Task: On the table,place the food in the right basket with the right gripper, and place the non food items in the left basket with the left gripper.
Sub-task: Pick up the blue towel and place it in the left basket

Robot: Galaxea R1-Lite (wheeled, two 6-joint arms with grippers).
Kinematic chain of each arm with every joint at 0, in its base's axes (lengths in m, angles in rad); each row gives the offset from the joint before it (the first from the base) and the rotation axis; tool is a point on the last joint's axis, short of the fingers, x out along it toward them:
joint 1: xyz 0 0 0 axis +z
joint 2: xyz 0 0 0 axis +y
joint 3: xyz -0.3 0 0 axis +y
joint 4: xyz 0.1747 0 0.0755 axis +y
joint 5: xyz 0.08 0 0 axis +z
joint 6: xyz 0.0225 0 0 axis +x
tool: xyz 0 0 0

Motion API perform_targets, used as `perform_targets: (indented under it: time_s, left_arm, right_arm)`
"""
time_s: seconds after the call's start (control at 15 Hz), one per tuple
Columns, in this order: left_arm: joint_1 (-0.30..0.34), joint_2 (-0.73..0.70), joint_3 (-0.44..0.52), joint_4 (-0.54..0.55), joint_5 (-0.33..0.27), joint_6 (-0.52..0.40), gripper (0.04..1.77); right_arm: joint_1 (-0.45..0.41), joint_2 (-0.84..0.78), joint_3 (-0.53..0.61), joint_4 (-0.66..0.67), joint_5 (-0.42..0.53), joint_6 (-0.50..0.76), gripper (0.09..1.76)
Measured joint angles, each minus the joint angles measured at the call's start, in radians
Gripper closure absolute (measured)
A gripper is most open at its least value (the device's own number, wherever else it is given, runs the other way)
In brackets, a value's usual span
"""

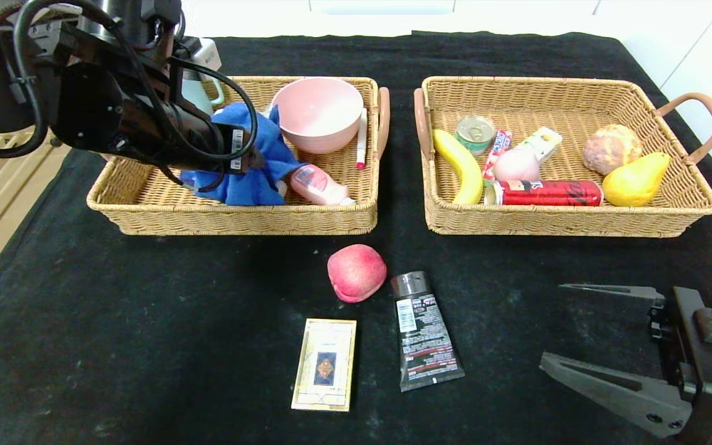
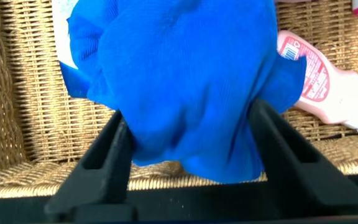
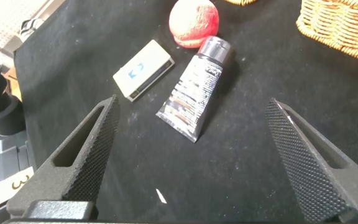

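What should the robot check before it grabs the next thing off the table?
1. Blue cloth in the left basket: ok, it lies inside.
2. Left gripper let go of the cloth: cannot tell, its fingers stand apart but the cloth sits between them.
3. Right gripper ready: ok, open, low over the table near the right edge.
4. Food left on the table: not ok, the peach waits.
5. Non-food left: not ok, the black tube and card box remain.
6. Room in the right basket: ok.
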Motion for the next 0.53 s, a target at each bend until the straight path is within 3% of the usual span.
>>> perform_targets:
  time_s: [0.33,0.53]
  left_arm:
    - [-0.029,-0.045,0.027,0.011,0.003,0.006,0.31]
    - [-0.064,-0.103,0.101,0.012,0.004,0.008,0.24]
  right_arm:
    - [0.005,0.001,0.003,0.000,0.000,0.000,0.14]
    - [0.006,0.003,0.003,0.000,0.000,0.000,0.14]
